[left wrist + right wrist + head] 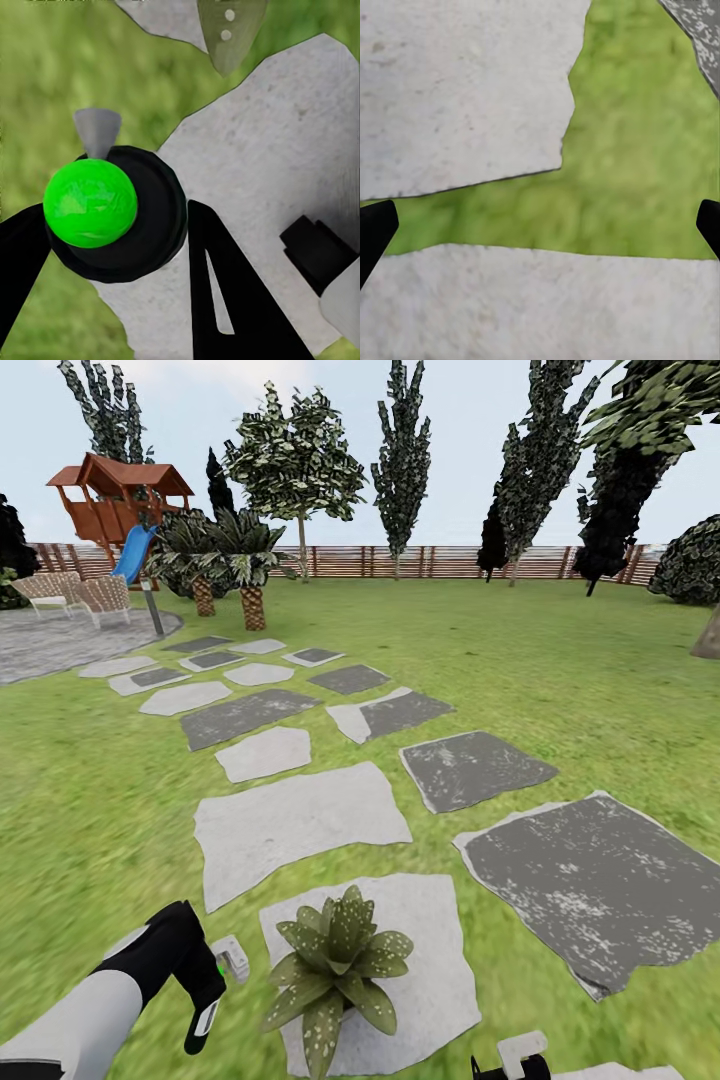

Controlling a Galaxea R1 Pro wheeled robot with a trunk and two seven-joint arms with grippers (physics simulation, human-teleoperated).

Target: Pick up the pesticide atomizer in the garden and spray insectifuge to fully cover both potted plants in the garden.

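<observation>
One potted plant [338, 962], a low rosette of pointed green leaves dotted with whitish specks, stands on a pale stepping stone [440, 1000] near the bottom of the head view. Just left of it, my left gripper [210, 992] is shut on the pesticide atomizer [231, 958]. In the left wrist view the atomizer [112, 214] is a dark round body with a bright green ball and a grey nozzle cone, held between my black fingers [225, 292]. A speckled leaf tip [229, 34] lies beyond the nozzle. My right gripper [540, 225] hangs open over stone and grass, its white housing [520, 1055] at the bottom edge.
Grey stepping stones [300, 825] run across the lawn toward a paved patio [60, 645] with chairs, palm-like plants [245, 565] and a wooden playhouse with a slide. A slatted fence [440, 560] and trees close the far side. Open grass lies to the right.
</observation>
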